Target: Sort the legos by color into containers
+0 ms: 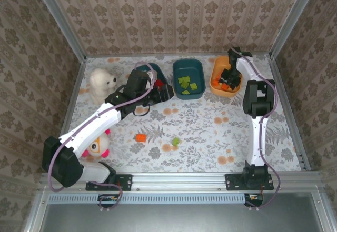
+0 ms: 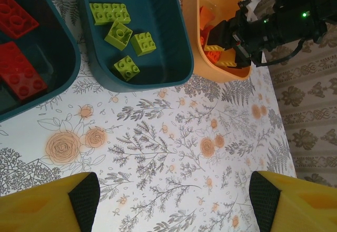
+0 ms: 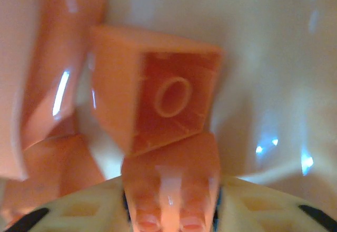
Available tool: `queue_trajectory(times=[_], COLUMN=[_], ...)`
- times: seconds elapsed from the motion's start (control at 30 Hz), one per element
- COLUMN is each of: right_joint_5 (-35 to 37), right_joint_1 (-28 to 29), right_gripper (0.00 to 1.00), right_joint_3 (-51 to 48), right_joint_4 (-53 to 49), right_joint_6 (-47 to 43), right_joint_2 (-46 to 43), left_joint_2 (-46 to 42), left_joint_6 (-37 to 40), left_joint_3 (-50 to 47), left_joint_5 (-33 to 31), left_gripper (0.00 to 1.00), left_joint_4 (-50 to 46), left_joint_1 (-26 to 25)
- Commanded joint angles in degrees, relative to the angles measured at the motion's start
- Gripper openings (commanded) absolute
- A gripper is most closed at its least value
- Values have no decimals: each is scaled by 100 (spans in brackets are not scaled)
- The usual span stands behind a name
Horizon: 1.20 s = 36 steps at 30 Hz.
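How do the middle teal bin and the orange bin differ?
Colour: the middle teal bin is dark teal, and the orange bin is orange.
Contents: the teal bin holds four green bricks, while the orange bin holds orange bricks.
Access: the right gripper is down inside the orange bin; the teal bin has no arm in it.
Both are shallow rounded bins, side by side at the table's far edge.

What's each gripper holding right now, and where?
Left gripper: nothing, fingers apart. Right gripper: nothing, fingers opening, inside the orange bin.
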Motion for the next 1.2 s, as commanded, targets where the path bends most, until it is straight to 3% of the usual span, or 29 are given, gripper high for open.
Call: queue_trajectory(times=[0.0,0.23,0.5,0.67,0.83,1.0,1.17], right_joint_5=[-92,194,518,443,-238,-934,-314], right_joint_1=[-57,122,693,1764,3513,4875,5756], right_gripper=[52,68,63,62,67,72,81], right_joint_3=[353,303,-297,-1602,-3138,-3296,-2880], right_joint_4=[-464,-315,192,1039,2343,2432,2093], right_joint_6=[-185,-507,-654,-947,-1671,-2220,-2628], right_joint_2=[67,-565,-1681,-2651,-3374,-2970,-2274], left_joint_2=[-51,-92,-612,-1584,-2913,-4071,-4922], left_joint_6=[-76,-81,-104,-486,-945,-1275,-1400], left_joint_3=[-23,-38,-142,-653,-1119,-1365,-1425], left_joint_5=[-39,-148,-803,-1472,-2283,-2586,-2652], left_gripper=[78,78,78,78,78,78,78], left_joint_4=[-122,-215,-1025,-2037,-3433,-4534,-5386], left_joint_1=[-56,-55,52,346,571,638,656])
